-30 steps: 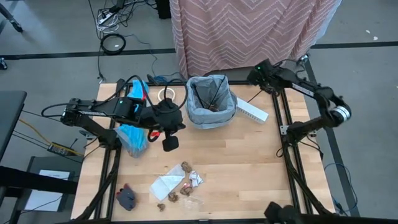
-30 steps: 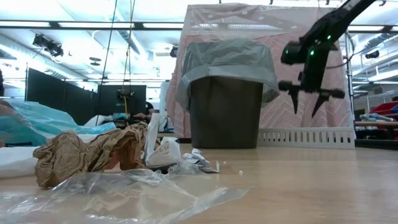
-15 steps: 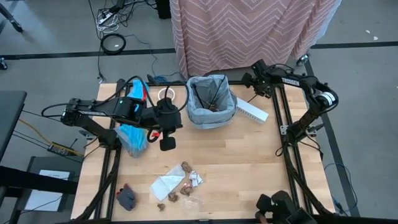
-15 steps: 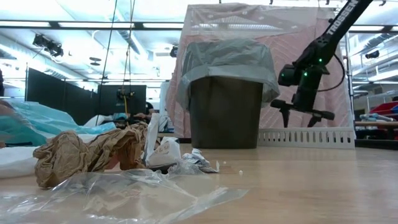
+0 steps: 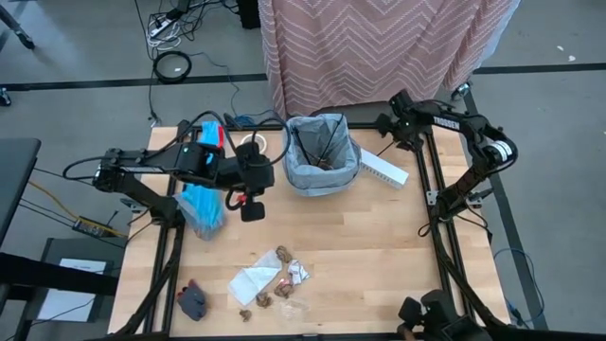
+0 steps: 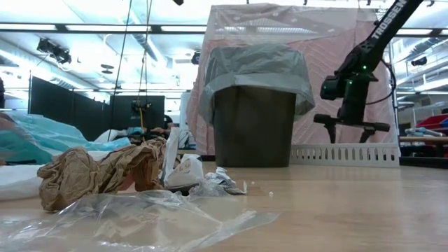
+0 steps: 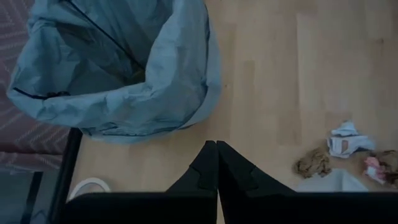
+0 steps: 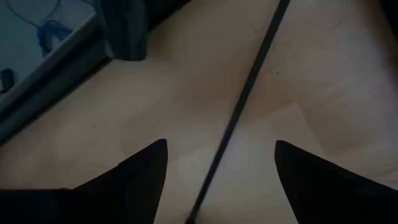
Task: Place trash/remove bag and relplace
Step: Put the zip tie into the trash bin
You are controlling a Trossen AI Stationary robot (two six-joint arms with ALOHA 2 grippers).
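A: Since a second ago the right tool [image 6: 351,128] has dropped beside the bin, fingers spread wide, empty. The grey bag [image 5: 322,156] lines the bin at the bench's [image 5: 379,256] far edge.

B: Risks?

A: A stick [image 8: 239,106] lies beneath; grasping may skid it. The left tool [image 7: 216,163], shut and empty, hovers near the bag. Trash [image 5: 275,281] lies well apart; the white box [image 5: 383,170] crowds the bin.

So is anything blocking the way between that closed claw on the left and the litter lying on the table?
Nothing visible does. The left gripper hangs shut beside the bin; only bare table separates it from the trash.
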